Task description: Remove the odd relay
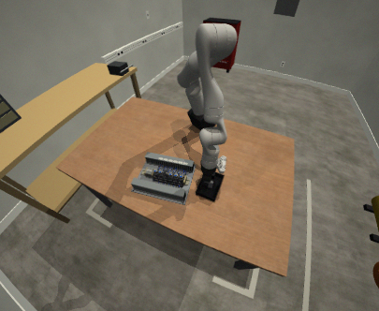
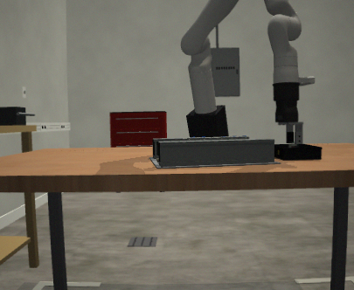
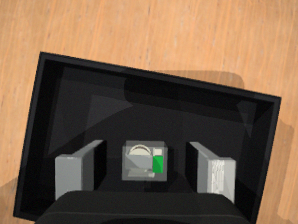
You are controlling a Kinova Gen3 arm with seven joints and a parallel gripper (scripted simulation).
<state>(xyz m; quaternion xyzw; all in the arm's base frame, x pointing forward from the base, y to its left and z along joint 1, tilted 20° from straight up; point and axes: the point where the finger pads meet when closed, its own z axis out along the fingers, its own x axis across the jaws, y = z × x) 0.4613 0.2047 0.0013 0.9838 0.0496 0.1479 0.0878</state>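
Directly beneath the wrist camera, the claw [image 3: 145, 167] hangs spread wide and grips nothing; its two grey fingers stand apart on either side of a small relay [image 3: 145, 161]. The relay, a translucent grey block with a green button on one side, rests on the floor of the black parts tray [image 3: 47, 95], free of both fingers. The tray's dark walls frame it on all sides, and the wooden desk [image 3: 150, 30] shows beyond the tray's rim.

From the exterior view, the nearest thing is the front edge of the desk [image 2: 71, 172], carried on dark legs. On it lies the relay panel [image 2: 215, 152], a long grey housing that sits flat on the surface. Just to its right is the black parts tray [image 2: 304, 151], with the claw [image 2: 295, 133] poised straight above it, fingertips just above the rim. The white arm [image 2: 285, 48] rises from there and bends back to its dark base behind the panel. Farther off stand a red cabinet [image 2: 137, 127] and a grey wall box [image 2: 225, 70].

From the top view, the relay panel [image 1: 166, 177] lies near the middle of the desk [image 1: 254, 201], with a row of dark relays with blue tops between its two grey rails; how many cannot be counted. The tray [image 1: 211, 186] sits just beside the panel's right end. A lighter side bench [image 1: 43, 112] stands beyond the desk, carrying a small black box [image 1: 118, 68].
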